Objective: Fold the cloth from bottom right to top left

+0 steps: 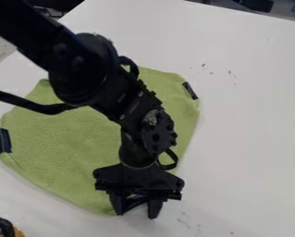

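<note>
Hanging over the near edge of the cloth (75,139), at about its five o'clock, the black gripper (136,212) has its jaws parted, and whether any fabric lies between them cannot be told. The cloth lies spread on the table (248,115), largely under the arm (82,69). The likeliest failure is an empty pinch: the tips sit right at the hem, so closing them too far toward six o'clock would catch only tabletop. Too shallow a grip could let the soft edge slip out partway to ten o'clock, while pressing down hard might drag or bunch the whole piece. A low carry could also rumple the top layer — the lift should come before the sweep. The dark tabs, one at two o'clock (191,90) and one at nine (3,140), may turn the fold askew. As for room, the tabletop runs broad from one to four o'clock; its far-left edge lies toward ten and eleven, beyond the cloth, and a dark-and-orange object (18,232) sits at seven.
</note>
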{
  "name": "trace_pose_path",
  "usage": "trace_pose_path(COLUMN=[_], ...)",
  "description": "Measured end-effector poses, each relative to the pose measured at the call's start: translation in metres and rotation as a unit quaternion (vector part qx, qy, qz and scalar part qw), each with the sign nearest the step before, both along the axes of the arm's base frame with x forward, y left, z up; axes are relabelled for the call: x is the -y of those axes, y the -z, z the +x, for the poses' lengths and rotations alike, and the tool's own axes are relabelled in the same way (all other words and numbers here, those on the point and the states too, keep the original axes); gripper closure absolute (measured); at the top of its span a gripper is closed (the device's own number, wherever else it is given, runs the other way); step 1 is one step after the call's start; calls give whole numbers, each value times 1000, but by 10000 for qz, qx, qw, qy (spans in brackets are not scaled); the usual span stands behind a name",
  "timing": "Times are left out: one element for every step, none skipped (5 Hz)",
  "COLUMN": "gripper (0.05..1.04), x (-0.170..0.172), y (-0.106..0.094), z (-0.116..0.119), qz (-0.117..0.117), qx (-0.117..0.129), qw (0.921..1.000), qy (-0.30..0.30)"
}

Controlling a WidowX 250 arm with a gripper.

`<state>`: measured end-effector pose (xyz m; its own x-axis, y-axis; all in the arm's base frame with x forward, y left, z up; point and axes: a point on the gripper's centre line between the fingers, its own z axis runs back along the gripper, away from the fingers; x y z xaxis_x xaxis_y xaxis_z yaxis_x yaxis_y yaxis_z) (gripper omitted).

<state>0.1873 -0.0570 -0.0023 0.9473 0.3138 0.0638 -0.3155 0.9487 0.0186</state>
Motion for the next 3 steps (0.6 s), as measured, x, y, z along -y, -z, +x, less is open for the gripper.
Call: trace_pose_path(gripper=[500,637,802], x=[-1,-2,-4], y=[0,0,-1], z=[0,0,-1], qz=[-6,17,104], qx=[-4,-27,-89], qw=[10000,10000,9999], qy=[-5,-34,-28])
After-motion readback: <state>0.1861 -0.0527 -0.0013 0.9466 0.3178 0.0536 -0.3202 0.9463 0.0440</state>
